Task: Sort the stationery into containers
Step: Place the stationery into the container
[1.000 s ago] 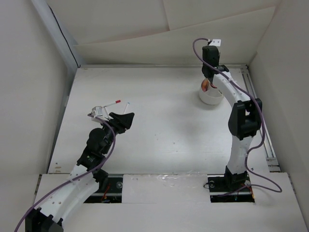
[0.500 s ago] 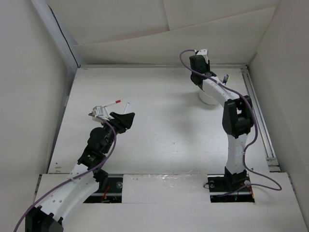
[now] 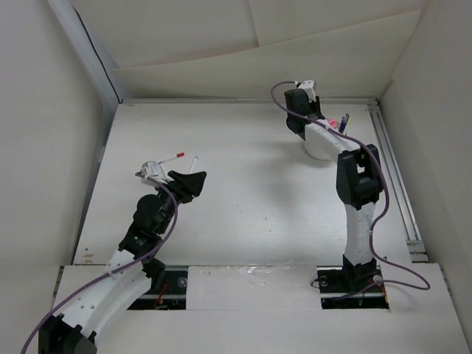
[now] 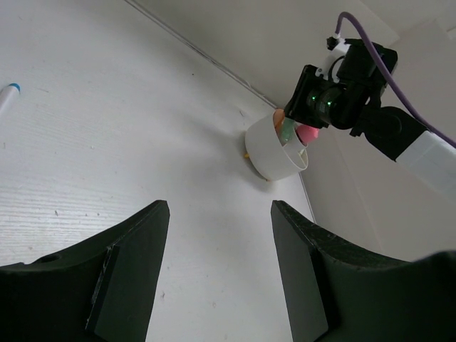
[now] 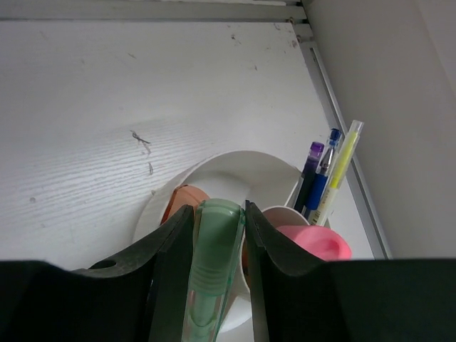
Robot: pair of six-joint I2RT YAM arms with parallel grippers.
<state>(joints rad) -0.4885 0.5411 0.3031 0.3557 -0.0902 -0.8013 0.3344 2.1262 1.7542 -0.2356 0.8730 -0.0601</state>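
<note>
Right tool (image 5: 216, 214): fingers clamped on a green marker (image 5: 212, 263), its end over the white cup (image 5: 235, 162) at the far right of the desk (image 3: 251, 199). The cup holds purple, blue and yellow pens (image 5: 324, 174), a pink-capped item (image 5: 313, 242) and an orange marker (image 5: 182, 199). Left tool (image 4: 217, 214): fingers apart, empty, near a red-tipped white pen (image 3: 174, 157) lying on the desk.

Table (image 3: 251, 199): white, flat, faintly scuffed. I find a round white cup (image 3: 317, 151) resting on it at the far right, close to the metal rail (image 3: 398, 184) along that edge. On my left side lie a thin white pen with red tip (image 3: 174, 156) and a second thin white pen (image 3: 195, 160), near each other, not touching.
</note>
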